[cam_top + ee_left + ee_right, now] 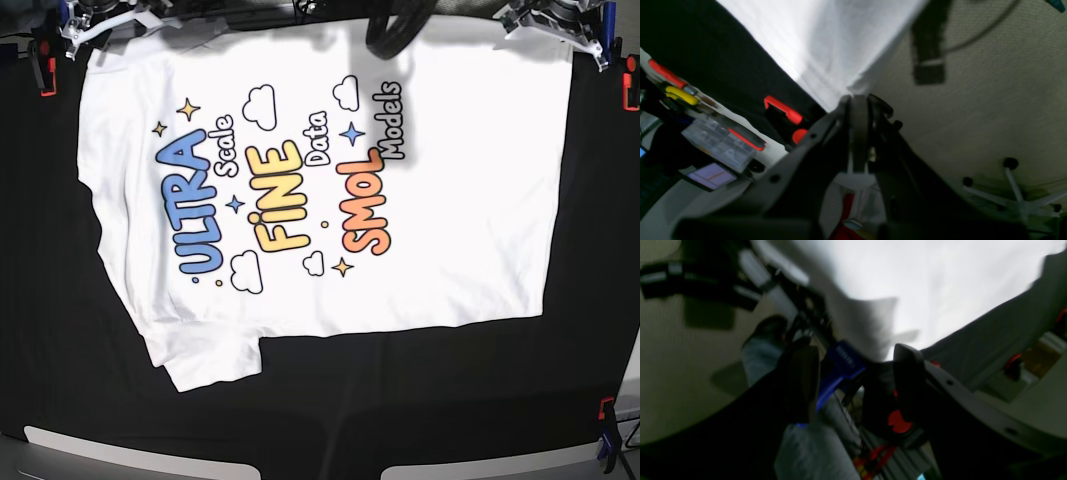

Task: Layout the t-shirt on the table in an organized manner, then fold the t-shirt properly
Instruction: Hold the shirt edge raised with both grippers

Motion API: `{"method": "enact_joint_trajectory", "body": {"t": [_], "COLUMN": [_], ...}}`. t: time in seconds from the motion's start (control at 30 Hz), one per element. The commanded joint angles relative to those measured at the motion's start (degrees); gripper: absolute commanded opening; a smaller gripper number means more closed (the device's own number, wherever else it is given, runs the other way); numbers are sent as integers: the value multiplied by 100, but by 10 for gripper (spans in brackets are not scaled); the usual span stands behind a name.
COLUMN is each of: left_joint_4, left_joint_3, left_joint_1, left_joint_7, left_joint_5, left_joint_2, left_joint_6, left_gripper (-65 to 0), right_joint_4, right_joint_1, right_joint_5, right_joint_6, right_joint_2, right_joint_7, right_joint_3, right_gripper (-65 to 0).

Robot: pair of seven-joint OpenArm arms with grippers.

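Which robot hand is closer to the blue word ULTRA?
The right tool, open at the t-shirt corner nearest ULTRA; the left tool grips the opposite corner, beyond Models.

Beige carpet floor (990,100), office-chair base (1017,196).

A: The base view is evenly lit from overhead and sharp; the print on the t-shirt (300,190) reads crisply, and the white cloth stands bright against the dark bench (400,400). A soft shadow falls over the cloth's far edge.

B: The wrist views are poorer. In the left one, the white cloth just beyond the left end effector (858,98) glares, washed out, and everything is soft with blur; the end effector itself sits dark in the foreground.

A: The right wrist view is dimmer and more smeared. The cloth beyond the right end effector (853,373) blows out to flat white, and straight lines bend towards the frame edges.
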Motion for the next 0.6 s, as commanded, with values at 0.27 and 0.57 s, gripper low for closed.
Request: {"method": "enact_joint_trajectory", "body": {"t": [0.27,0.57], "left_joint_4": [94,94], "left_joint_3": [-31,-31], "left_joint_1": [48,48], "left_joint_7": [81,81], "left_joint_5": [94,92], "left_joint_2": [-76,-76], "left_joint_6": [48,48], "left_gripper": [-650,-650], "right_joint_4": [-61,-105], "right_joint_1": [79,461], "right_joint_5": [-212,293], "right_joint_6": [-444,-173], "right_joint_2": [79,79], "right_joint_7": [146,503], "right_joint_3": [26,24], "right_gripper": [-307,-308]}}
